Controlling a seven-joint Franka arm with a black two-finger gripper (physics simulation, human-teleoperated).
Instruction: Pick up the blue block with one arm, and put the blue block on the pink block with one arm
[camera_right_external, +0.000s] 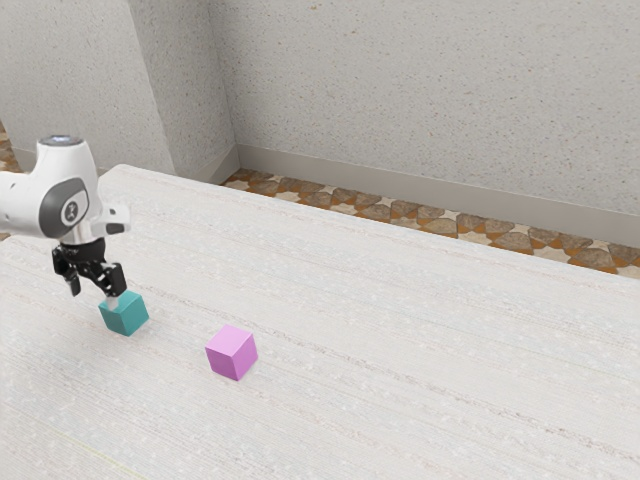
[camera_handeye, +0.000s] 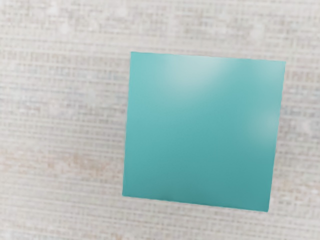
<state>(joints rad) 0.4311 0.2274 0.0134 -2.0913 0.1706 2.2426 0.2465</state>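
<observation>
A pale wood-grain table (camera_right_external: 400, 300) stands before speckled grey walls (camera_right_external: 420, 80) and seemingly cobbled floor (camera_right_external: 400, 210).

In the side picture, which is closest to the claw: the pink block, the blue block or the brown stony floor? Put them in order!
1. Blue block: just under the claw, at the exterior view's left.
2. Pink block: on the table, further toward the exterior view's right.
3. Brown stony floor: farthest, past the table's far edge.
</observation>
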